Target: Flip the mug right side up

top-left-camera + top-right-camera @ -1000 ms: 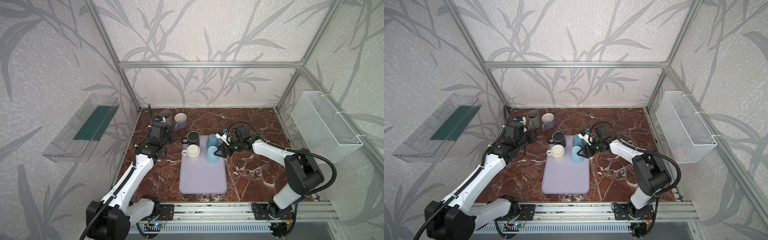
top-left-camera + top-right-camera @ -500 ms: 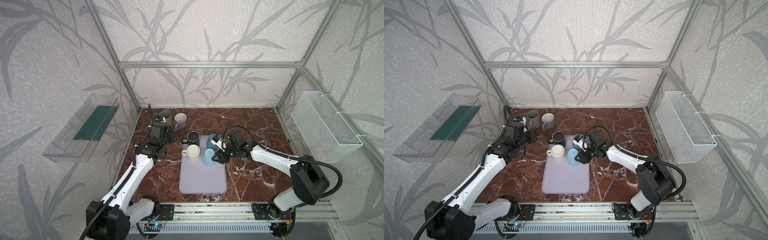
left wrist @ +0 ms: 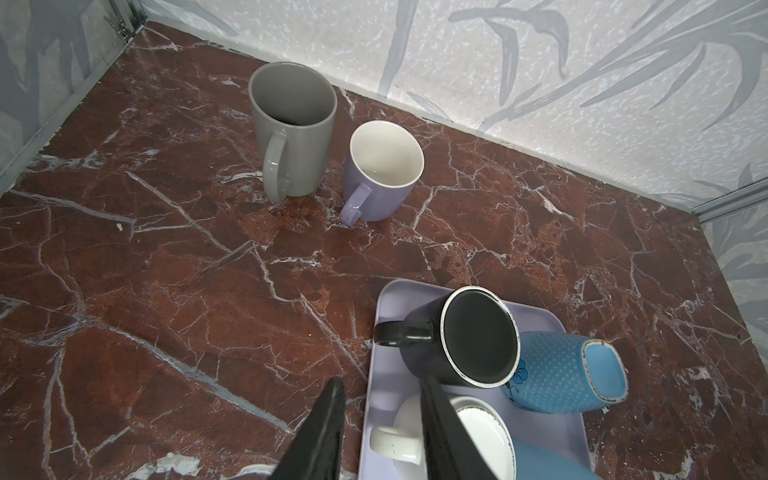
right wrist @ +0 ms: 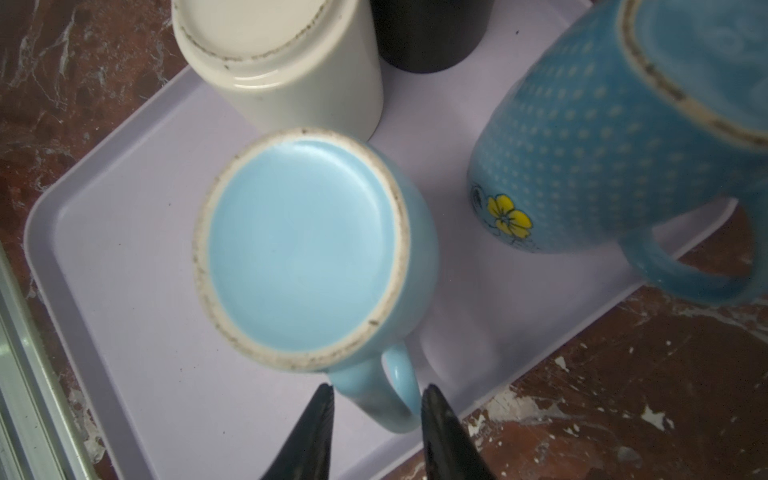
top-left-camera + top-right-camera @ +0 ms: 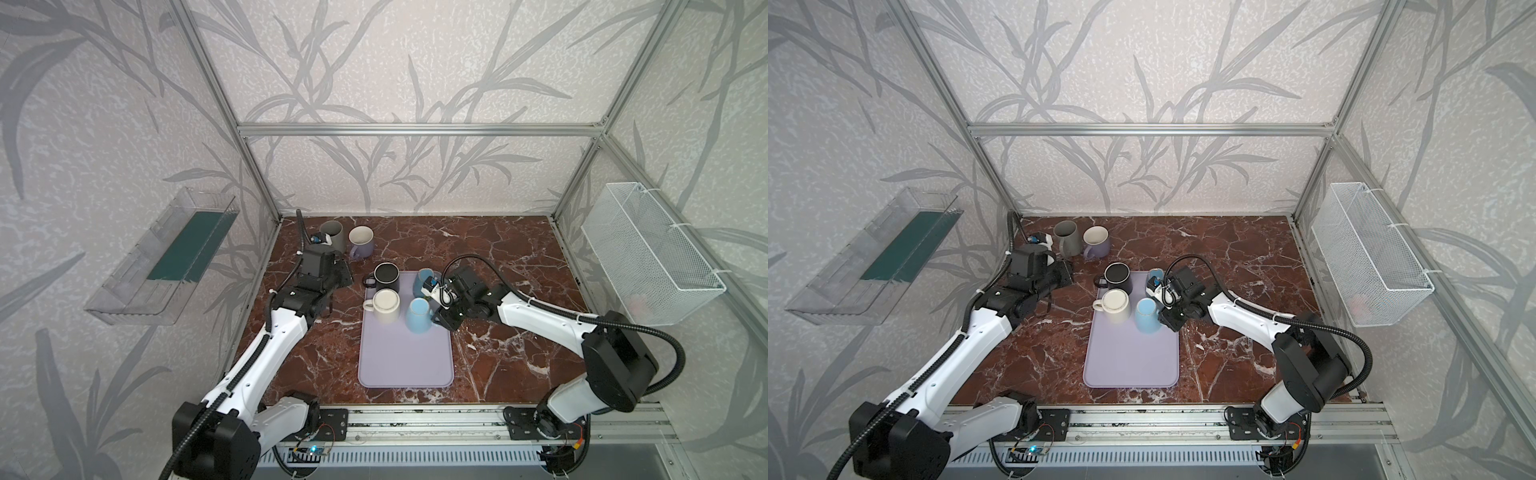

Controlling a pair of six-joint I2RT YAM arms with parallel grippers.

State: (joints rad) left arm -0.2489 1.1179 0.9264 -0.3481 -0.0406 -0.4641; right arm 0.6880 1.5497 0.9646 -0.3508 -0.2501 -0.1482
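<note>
Half the lavender tray [image 5: 405, 365], near side, is bare; upside-down light blue mug [image 4: 303, 245] sits by its right edge, right gripper [image 4: 376, 392] jaws straddling its handle [image 4: 401, 384], clamp unclear; left gripper [image 3: 380, 386] jaws apart, empty.

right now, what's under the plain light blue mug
The lilac tray: the light blue mug stands on it upside down, base up. Whatever lies beneath its mouth or inside it is covered by the mug, so I cannot tell.

White mug [image 5: 386, 305] beside light blue mug [image 5: 417, 316], dotted blue mug [image 5: 422, 276] behind, near half of tray [image 5: 405, 361] bare
</note>
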